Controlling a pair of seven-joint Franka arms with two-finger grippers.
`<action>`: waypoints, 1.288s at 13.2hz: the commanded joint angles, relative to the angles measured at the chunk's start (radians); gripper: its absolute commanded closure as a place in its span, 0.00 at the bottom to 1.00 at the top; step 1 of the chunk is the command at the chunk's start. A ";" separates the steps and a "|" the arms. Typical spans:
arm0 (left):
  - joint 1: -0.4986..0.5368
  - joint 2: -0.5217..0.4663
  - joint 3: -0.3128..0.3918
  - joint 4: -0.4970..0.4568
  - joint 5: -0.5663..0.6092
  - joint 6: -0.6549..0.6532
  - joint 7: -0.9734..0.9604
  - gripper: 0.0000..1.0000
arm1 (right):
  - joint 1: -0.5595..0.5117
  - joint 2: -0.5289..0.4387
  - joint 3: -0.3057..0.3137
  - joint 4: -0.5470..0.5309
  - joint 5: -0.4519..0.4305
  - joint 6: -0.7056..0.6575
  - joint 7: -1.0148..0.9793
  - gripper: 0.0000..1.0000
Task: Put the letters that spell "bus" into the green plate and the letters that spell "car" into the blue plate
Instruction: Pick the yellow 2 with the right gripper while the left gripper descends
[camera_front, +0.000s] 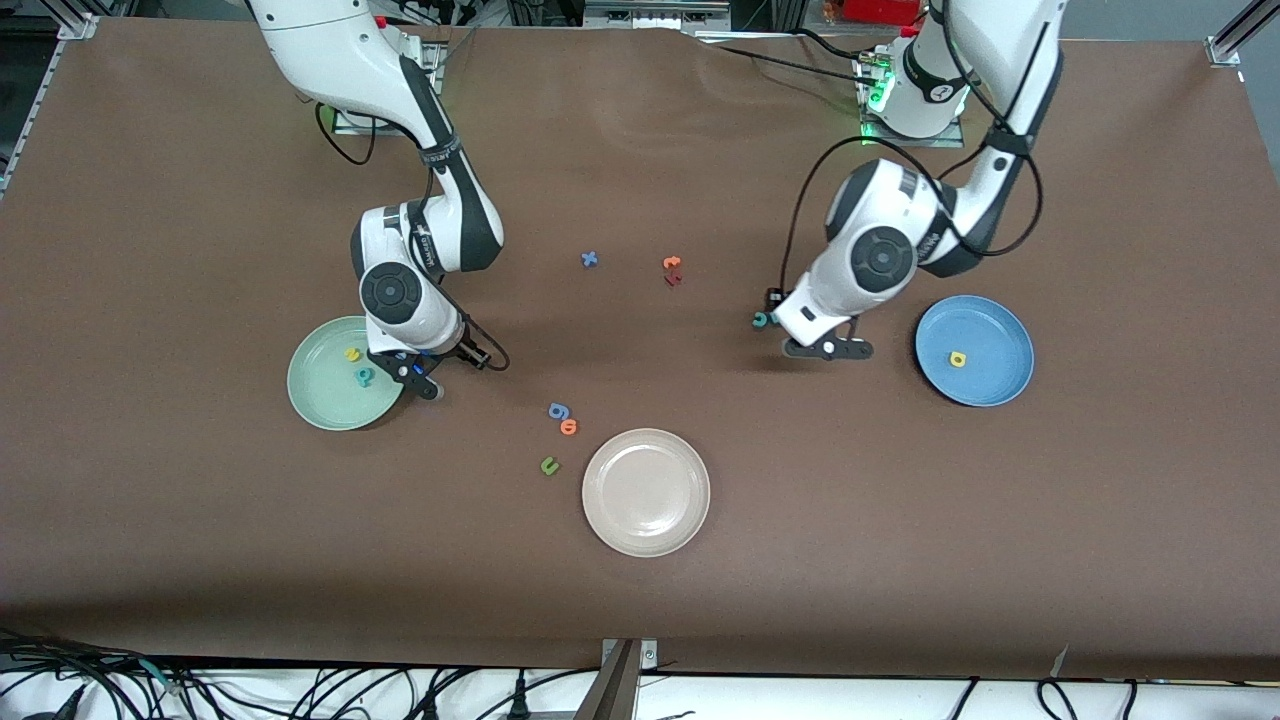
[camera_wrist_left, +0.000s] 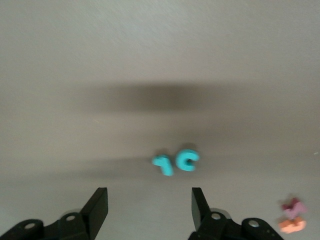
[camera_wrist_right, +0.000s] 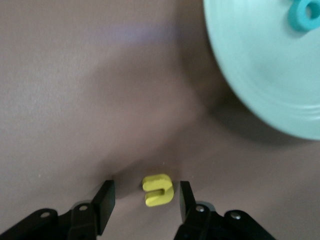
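Both grippers low over the brown tabletop, each with jaws apart around or near small foam letters.

The right gripper (camera_wrist_right: 145, 200) sits just beside the green plate (camera_front: 310, 395), fingers spread on either side of a yellow u (camera_wrist_right: 158, 190) lying flat on the table, not yet clamped. The plate's rim is close by; in it lie a teal b (camera_front: 364, 376) and a yellow s (camera_front: 352, 354). The left gripper (camera_wrist_left: 150, 207) hangs open near a teal r (camera_wrist_left: 164, 164) and teal c (camera_wrist_left: 188, 159), which lie side by side with bare cloth around them. The blue plate (camera_front: 990, 380), toward the left arm's end, holds a yellow a (camera_front: 958, 359). A beige plate (camera_front: 646, 492) lies nearest the front camera, well apart.
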 joint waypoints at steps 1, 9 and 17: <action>-0.022 0.060 -0.034 -0.003 -0.022 0.085 -0.132 0.24 | 0.010 -0.007 -0.001 -0.027 0.019 0.033 0.001 0.51; -0.032 0.083 -0.038 -0.048 -0.022 0.145 -0.295 0.37 | 0.008 -0.009 -0.001 -0.024 0.018 0.029 -0.009 0.88; -0.015 0.045 -0.017 -0.048 -0.020 0.119 -0.285 0.50 | -0.016 -0.038 -0.203 0.132 -0.007 -0.284 -0.412 0.66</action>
